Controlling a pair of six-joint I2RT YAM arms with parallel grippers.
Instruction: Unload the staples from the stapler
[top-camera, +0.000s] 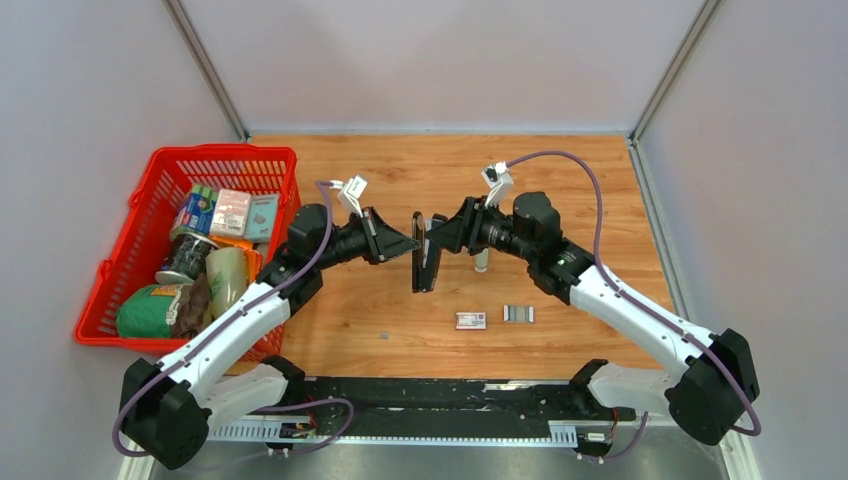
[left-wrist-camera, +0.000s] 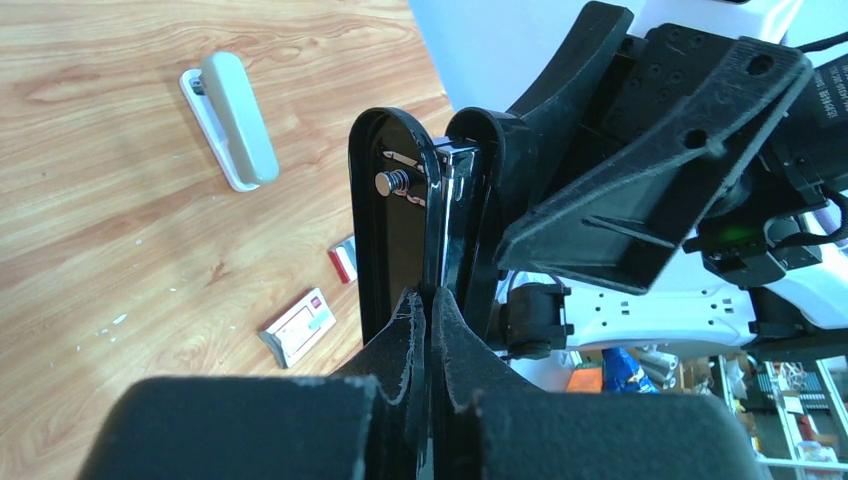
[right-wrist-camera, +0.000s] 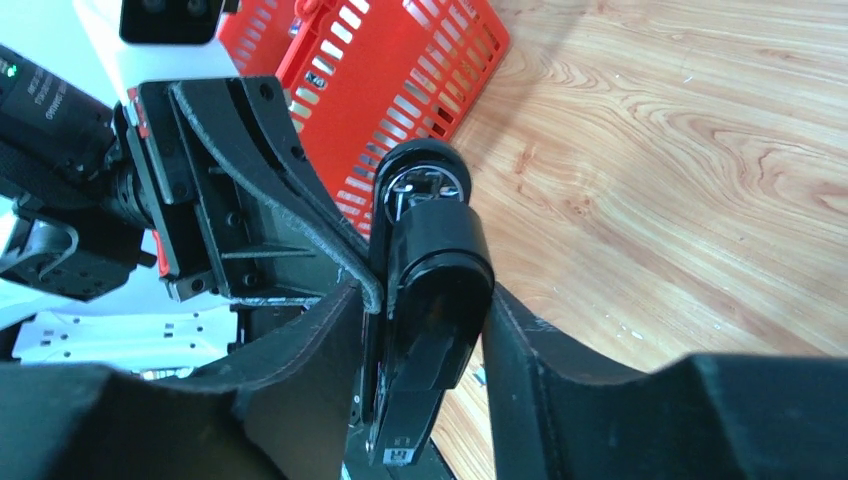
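Observation:
A black stapler (top-camera: 428, 257) hangs upright above the table between both grippers. My left gripper (top-camera: 411, 243) is shut on a thin black edge of it; in the left wrist view (left-wrist-camera: 428, 300) its chrome magazine (left-wrist-camera: 452, 200) shows between the black parts. My right gripper (top-camera: 441, 237) is closing on the stapler's thick black arm (right-wrist-camera: 435, 290) from the other side. A short silvery strip of staples (top-camera: 518, 313) lies on the table in front of the right arm.
A small printed white box (top-camera: 471, 320) lies left of the strip and shows in the left wrist view (left-wrist-camera: 297, 327). A grey-white stapler (left-wrist-camera: 235, 120) lies under the right arm (top-camera: 481, 262). A red basket (top-camera: 225, 152) of groceries stands at the left.

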